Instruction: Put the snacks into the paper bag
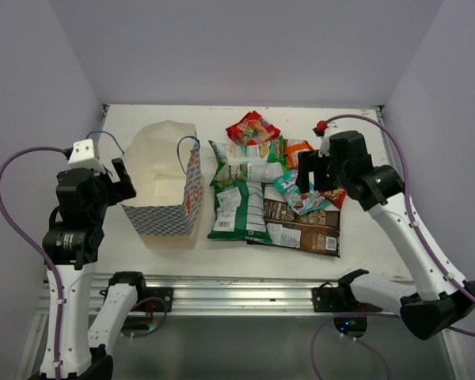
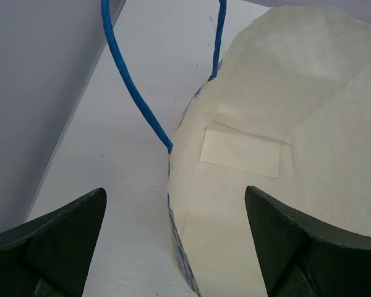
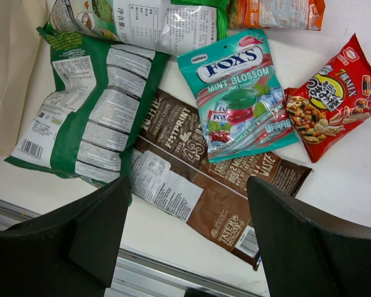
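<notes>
In your right wrist view the brown bag (image 3: 191, 179) lies partly under the teal candy pack (image 3: 241, 93) and a green chip bag (image 3: 89, 105), so part of it is hidden from you. The orange pack (image 3: 278, 12) and the second chip bag (image 3: 142, 21) are cut by the top edge, the paper bag (image 3: 3, 80) by the left edge. From above, the right gripper (image 1: 317, 179) covers part of the teal candy pack. In your left wrist view the blue cord handle (image 2: 130, 80) leaves the frame at the top

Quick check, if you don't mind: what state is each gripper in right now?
Left gripper: open, empty, at the paper bag's edge.
Right gripper: open, empty, above the snacks.
</notes>
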`<action>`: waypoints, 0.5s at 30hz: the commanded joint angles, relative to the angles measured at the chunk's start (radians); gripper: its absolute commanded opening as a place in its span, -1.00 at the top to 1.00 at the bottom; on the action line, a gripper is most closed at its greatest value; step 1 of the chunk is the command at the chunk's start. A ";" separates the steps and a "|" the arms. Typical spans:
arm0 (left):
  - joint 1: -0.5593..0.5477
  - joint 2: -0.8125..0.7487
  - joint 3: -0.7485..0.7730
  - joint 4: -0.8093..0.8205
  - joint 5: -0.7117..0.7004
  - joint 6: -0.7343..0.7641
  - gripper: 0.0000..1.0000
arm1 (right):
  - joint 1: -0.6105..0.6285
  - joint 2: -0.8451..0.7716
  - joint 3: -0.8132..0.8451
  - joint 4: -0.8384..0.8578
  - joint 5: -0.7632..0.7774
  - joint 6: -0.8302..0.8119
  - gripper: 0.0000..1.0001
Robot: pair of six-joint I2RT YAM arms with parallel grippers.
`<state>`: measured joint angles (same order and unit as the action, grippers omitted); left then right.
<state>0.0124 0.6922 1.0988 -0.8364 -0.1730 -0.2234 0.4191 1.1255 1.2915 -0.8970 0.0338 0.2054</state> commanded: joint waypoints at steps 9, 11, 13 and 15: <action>-0.002 0.006 -0.125 0.180 -0.037 0.019 0.04 | 0.006 -0.010 -0.026 0.027 -0.003 0.002 -0.61; -0.002 0.007 -0.129 0.187 -0.040 0.016 0.74 | 0.007 -0.010 -0.043 0.033 -0.008 -0.001 -0.61; 0.000 0.009 -0.135 0.192 -0.042 0.010 1.00 | 0.010 -0.018 -0.090 0.071 -0.031 -0.001 -0.61; -0.002 0.007 -0.145 0.194 -0.034 0.006 1.00 | 0.014 -0.030 -0.163 0.121 -0.077 0.009 -0.64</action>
<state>0.0124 0.7059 0.9665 -0.7097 -0.2028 -0.2161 0.4221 1.1221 1.2015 -0.8513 0.0208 0.2058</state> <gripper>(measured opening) 0.009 0.812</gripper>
